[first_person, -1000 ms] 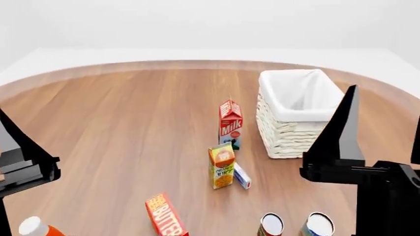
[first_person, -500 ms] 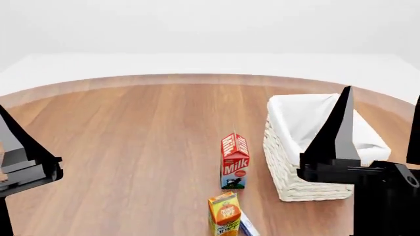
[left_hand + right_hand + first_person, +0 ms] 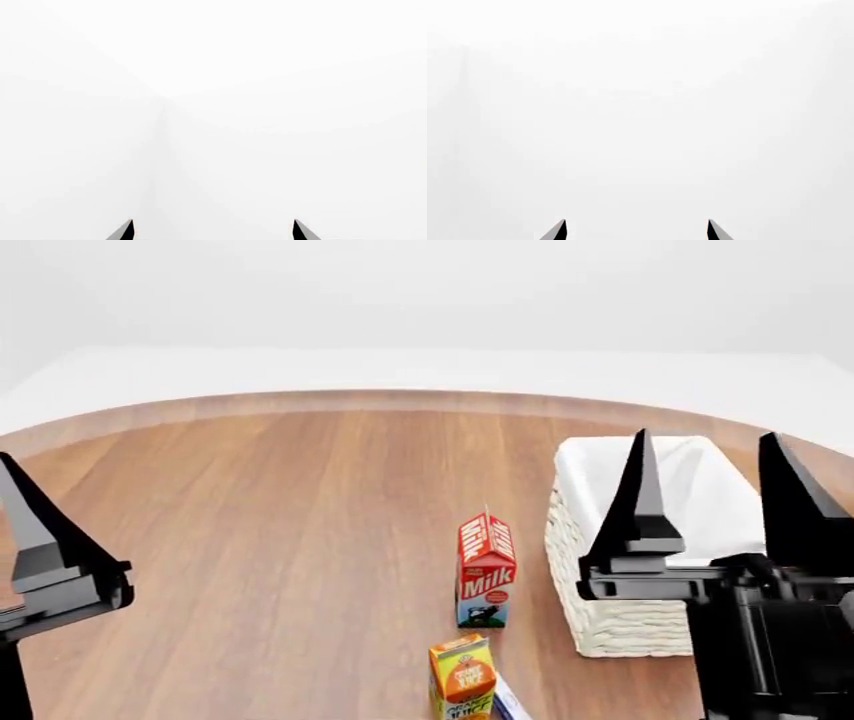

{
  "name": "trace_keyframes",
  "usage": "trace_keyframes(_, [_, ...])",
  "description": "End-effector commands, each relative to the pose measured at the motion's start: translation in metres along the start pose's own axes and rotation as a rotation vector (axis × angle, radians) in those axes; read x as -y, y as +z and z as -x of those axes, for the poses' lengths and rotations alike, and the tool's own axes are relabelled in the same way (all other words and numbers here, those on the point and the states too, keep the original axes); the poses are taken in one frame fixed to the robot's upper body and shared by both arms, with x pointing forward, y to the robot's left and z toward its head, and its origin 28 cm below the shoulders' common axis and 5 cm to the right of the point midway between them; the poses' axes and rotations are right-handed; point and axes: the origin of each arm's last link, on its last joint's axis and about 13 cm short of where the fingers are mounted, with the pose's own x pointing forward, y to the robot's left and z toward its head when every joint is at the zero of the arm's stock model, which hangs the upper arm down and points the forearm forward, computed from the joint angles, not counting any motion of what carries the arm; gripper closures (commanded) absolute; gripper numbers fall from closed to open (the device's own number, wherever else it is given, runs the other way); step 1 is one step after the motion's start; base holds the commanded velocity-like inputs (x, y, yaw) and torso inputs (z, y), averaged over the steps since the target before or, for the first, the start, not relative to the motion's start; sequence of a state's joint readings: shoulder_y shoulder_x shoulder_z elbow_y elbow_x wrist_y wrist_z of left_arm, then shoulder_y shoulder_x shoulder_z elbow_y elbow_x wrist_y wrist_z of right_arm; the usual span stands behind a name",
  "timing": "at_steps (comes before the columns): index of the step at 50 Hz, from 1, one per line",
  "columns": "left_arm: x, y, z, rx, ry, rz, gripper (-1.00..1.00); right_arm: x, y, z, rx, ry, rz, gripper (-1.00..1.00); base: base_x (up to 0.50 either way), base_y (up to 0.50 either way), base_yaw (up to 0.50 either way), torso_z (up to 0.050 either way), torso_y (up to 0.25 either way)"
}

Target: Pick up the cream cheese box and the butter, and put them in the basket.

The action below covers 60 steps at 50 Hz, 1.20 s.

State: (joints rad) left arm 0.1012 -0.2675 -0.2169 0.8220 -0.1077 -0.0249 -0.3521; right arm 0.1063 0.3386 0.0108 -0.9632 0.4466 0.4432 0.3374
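Judging from how things lie, nothing of the task is done yet: the basket [image 3: 607, 625] at the right of the head view shows only its white cloth lining, with no box visible inside the part not hidden by the arm. The cream cheese box [image 3: 506, 704] is just a sliver at the bottom edge of the frame, low and right of centre, lying on the wooden table [image 3: 267, 540] right beside the orange juice carton [image 3: 462, 680]. The butter is not in view at all, so I cannot say where it lies. A milk carton [image 3: 485, 568] stands upright a little above the juice carton, near the basket's left wall but apart from it. Both picks and both placings are left to do. The right gripper [image 3: 714, 515] is raised in front of the basket at the right of the frame, its two dark fingers pointing upward and spread wide apart, holding nothing. The left gripper [image 3: 212, 230] is at the far left edge of the head view with only one finger in frame; its wrist view shows two tips well apart against blank white, so it is open and empty too. Neither gripper is near either box.
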Motion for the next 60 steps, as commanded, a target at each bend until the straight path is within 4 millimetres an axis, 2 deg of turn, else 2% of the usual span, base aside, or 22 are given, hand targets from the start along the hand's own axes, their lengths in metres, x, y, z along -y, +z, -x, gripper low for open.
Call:
trace_keyframes(1, [0.001, 0.0, 0.0, -0.002, -0.004, 0.001, -1.0, 0.001, 0.012, 0.004, -0.308, 0.075, 0.01, -1.0, 0.0, 0.0, 0.0, 0.0, 0.0])
trace_keyframes(6, [0.002, -0.001, 0.001, -0.004, -0.01, 0.003, -1.0, 0.006, 0.024, 0.005, -0.425, 0.047, 0.074, -1.0, 0.0, 0.0, 0.0, 0.0, 0.0])
trace_keyframes(8, [0.002, 0.0, 0.001, -0.003, -0.013, 0.004, -1.0, 0.007, 0.027, 0.005, -0.53, 0.035, 0.08, -1.0, 0.0, 0.0, 0.0, 0.0, 0.0])
trace_keyframes(10, [0.002, 0.001, 0.001, -0.002, -0.014, 0.005, -1.0, 0.007, 0.033, 0.005, -0.62, 0.095, 0.082, -1.0, 0.0, 0.0, 0.0, 0.0, 0.0])
trace_keyframes(18, [0.004, 0.002, 0.002, -0.001, -0.025, 0.007, -1.0, 0.01, 0.056, -0.008, -0.661, 0.15, 0.154, -1.0, 0.0, 0.0, 0.0, 0.0, 0.001])
trace_keyframes(24, [0.004, 0.002, 0.002, -0.005, -0.026, 0.014, -1.0, 0.004, 0.065, -0.015, -0.714, 0.211, 0.195, -1.0, 0.0, 0.0, 0.0, 0.0, 0.0])
trace_keyframes(29, [0.005, 0.001, 0.002, -0.012, -0.031, 0.018, -1.0, 0.004, 0.062, -0.021, -0.759, 0.216, 0.213, -1.0, 0.0, 0.0, 0.0, 0.0, 0.0])
trace_keyframes(43, [0.008, -0.001, 0.002, -0.019, -0.044, 0.017, -1.0, 0.012, 0.045, -0.042, -0.858, 0.18, 0.096, -1.0, 0.0, 0.0, 0.0, 0.0, 0.0])
trace_keyframes(50, [0.007, -0.001, 0.002, -0.02, -0.042, 0.016, -1.0, 0.013, 0.03, -0.044, -0.936, 0.175, 0.073, -1.0, 0.0, 0.0, 0.0, 0.0, 0.0])
trace_keyframes(60, [0.008, -0.002, 0.003, -0.023, -0.045, 0.016, -1.0, 0.013, 0.02, -0.047, -0.97, 0.188, 0.086, -1.0, 0.0, 0.0, 0.0, 0.0, 0.0])
